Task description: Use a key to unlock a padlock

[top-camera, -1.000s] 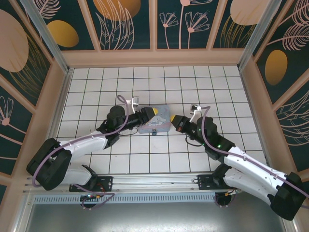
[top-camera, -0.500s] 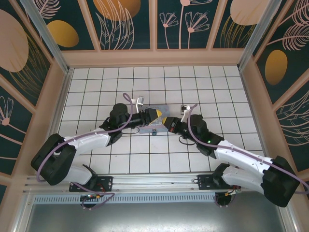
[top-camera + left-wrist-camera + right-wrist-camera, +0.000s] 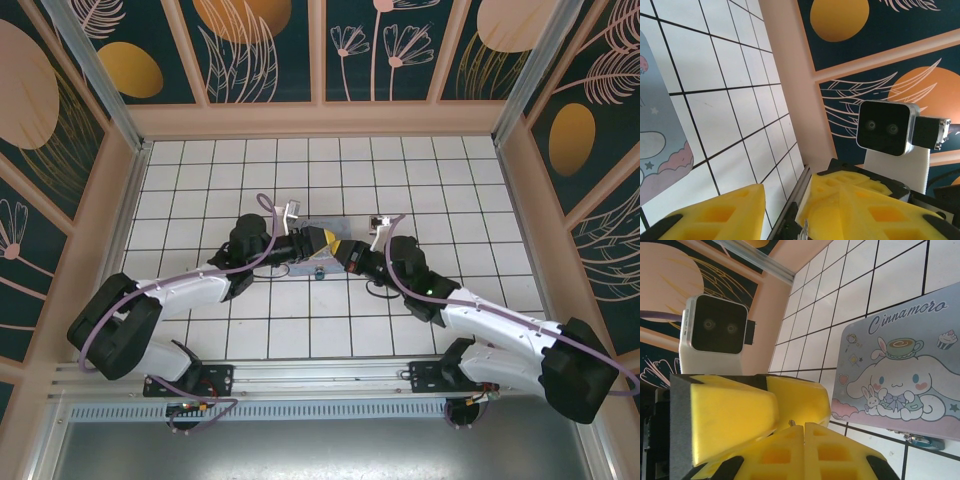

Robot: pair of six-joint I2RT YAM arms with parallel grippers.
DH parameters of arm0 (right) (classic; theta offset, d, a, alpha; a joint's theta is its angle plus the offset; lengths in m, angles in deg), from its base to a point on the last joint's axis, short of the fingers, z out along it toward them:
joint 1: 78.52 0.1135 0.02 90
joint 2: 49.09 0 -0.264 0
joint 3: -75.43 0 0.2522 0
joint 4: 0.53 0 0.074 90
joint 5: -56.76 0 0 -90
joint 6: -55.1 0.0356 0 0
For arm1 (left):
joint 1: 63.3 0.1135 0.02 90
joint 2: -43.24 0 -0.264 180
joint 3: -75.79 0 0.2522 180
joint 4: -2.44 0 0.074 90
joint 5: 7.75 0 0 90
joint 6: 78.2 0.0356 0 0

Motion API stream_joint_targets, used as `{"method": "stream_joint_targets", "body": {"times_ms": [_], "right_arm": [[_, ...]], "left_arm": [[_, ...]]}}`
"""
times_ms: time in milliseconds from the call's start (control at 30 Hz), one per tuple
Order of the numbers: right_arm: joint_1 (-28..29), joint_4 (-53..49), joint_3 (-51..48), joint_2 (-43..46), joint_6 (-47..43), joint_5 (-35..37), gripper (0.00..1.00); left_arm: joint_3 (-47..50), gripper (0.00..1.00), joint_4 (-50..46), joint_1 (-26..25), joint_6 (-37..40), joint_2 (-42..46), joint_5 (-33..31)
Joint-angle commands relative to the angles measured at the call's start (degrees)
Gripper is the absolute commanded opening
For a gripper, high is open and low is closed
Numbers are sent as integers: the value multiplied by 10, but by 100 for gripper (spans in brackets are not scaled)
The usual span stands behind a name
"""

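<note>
— At the tip of your right gripper, the two yellow fingers are pressed flat together, with no gap along the seam. A thin metal sliver pokes out right there. It's tiny, but it reads as the key, pinched between them.

— And my left?

— Your left gripper sits nose to nose with the right one, its big yellow block just beside your right fingertips. It stands about half open. From its own wrist camera, one yellow finger shows at the bottom left, and the right gripper's yellow crowds the other side.

— Where's the padlock?

— On the white tiled table, fastened to the clasp of the pastel-blue cartoon box, at the edge facing the arm bases. You're looking at a tiny blue body with a silvery bit, down on the tiles and apart from both grippers.
</note>
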Motion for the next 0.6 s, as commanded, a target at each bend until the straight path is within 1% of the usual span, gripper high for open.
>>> {"method": "stream_joint_targets", "body": {"times_ms": [0, 200, 333, 567], "right_arm": [[7, 21, 24, -4, -3, 0, 0], [10, 24, 22, -6, -4, 3, 0], [11, 25, 22, -8, -2, 3, 0], [12, 29, 21, -11, -2, 5, 0]], "left_arm": [[-9, 41, 17, -1, 7, -8, 9], [-9, 32, 21, -1, 6, -12, 9], [-8, 30, 23, -2, 5, -14, 9], [-6, 19, 24, -2, 5, -15, 9]]}}
